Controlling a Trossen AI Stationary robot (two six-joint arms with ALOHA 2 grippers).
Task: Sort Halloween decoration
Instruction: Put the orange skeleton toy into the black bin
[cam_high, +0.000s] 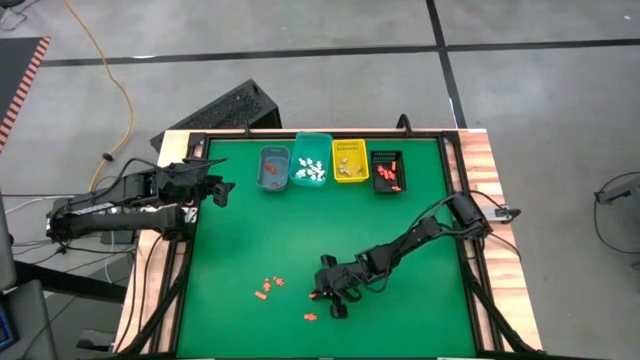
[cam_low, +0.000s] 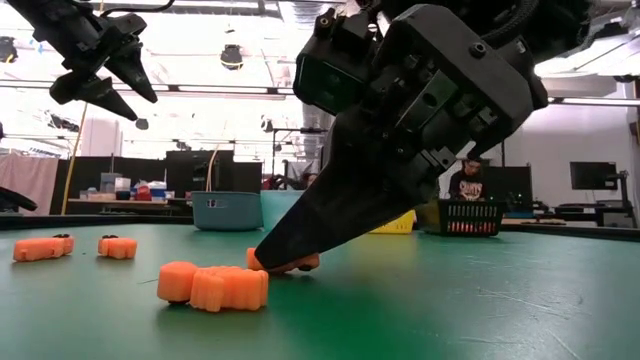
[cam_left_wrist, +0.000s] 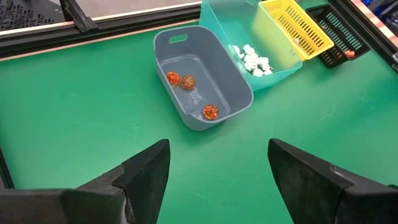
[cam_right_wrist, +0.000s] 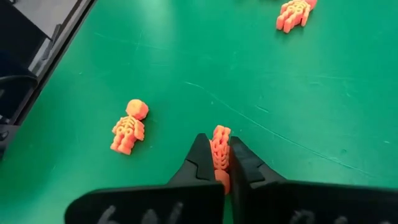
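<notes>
Nearest to us, low on the green surface (cam_high: 250, 250), the right tool (cam_right_wrist: 222, 163) is clenched on an orange skeleton figure (cam_right_wrist: 220, 149), which stands pinched on edge between the fingertips and still touches the surface. Just beside it lies another orange skeleton (cam_right_wrist: 129, 127), flat on its back, and a third (cam_right_wrist: 295, 12) lies farther off. From above we count a few more orange pieces (cam_high: 268, 287) loose near the front. Far across, four bins stand in a row: a blue-grey bin (cam_left_wrist: 200, 78) holding three round orange-brown pieces (cam_left_wrist: 210, 112), a teal bin (cam_high: 311, 160) with white pieces, a yellow bin (cam_high: 350, 161), a black bin (cam_high: 387, 171) with red pieces. The left tool (cam_left_wrist: 217, 168) hangs spread wide and grasping nothing, above the surface before the blue-grey bin.
</notes>
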